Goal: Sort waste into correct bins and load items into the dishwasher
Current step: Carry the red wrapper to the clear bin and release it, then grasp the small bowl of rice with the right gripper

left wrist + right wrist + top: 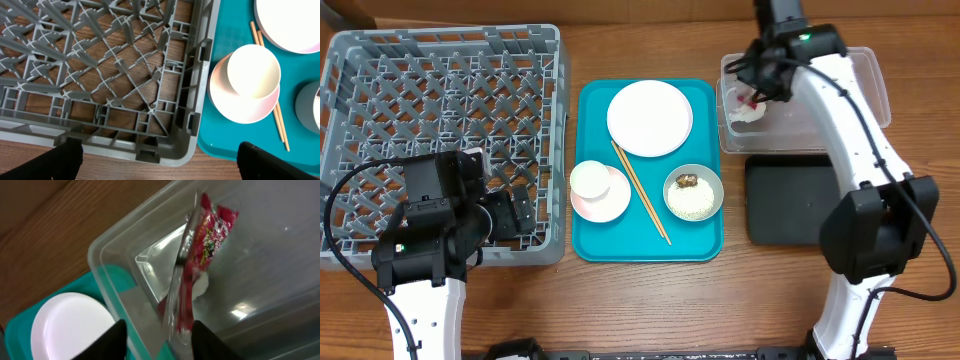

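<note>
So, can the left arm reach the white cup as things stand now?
Probably yes. The left pincer is open above the dish rack's corner, and the white cup stands just past that wall on the pink saucer, nothing over it.

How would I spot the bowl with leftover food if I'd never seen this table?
Find the teal tray in the middle, between the grey rack and the clear tub. The bowl sits in the tray's right-hand corner nearest the robot. Alone among the dishes, it holds white rice and a brown lump.
</note>
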### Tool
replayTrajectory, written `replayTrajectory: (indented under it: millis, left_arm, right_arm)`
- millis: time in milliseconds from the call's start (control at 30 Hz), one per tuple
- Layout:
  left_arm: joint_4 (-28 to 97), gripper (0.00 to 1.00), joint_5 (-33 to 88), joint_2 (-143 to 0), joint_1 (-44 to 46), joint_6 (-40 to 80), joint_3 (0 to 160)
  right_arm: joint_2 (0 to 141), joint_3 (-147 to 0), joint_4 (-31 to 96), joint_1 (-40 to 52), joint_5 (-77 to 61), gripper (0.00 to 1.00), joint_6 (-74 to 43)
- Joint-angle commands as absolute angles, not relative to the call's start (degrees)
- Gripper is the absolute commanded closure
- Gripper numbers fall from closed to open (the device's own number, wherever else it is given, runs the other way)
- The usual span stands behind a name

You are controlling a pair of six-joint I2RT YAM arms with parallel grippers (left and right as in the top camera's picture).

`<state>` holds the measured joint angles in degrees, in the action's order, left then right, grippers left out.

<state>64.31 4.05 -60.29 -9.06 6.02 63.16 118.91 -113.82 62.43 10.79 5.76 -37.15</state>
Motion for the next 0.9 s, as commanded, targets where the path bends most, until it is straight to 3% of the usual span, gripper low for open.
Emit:
replayTrajectory:
  millis: [0, 233, 533, 733, 867]
  left_arm:
    - [64.2, 0.0, 4.1, -60.7, -9.4, 6.4, 64.5]
    - [64.2, 0.0, 4.1, -60.7, -9.4, 6.4, 64.5]
    - [64.3, 0.0, 4.1, -60.7, -9.4, 6.4, 64.5]
    - [64.3, 0.0, 4.1, -60.7, -9.4, 6.4, 64.5]
    - [64.3, 0.0, 4.1, -60.7, -9.4, 6.4, 64.5]
  right_arm:
    - [117.9, -114.3, 63.3, 8.9, 0.2, 0.51, -34.0]
    - [111.2, -114.3, 69.2, 4.0, -0.9, 0.49, -30.3]
    - [105.4, -110.8, 86.3, 3.2, -1.2, 0.49, -27.6]
    - [92.9, -94.7, 81.1, 3.3, -2.6, 0.49, -27.4]
    - [83.9, -82.7, 73.4, 4.6, -8.2, 0.48, -20.8]
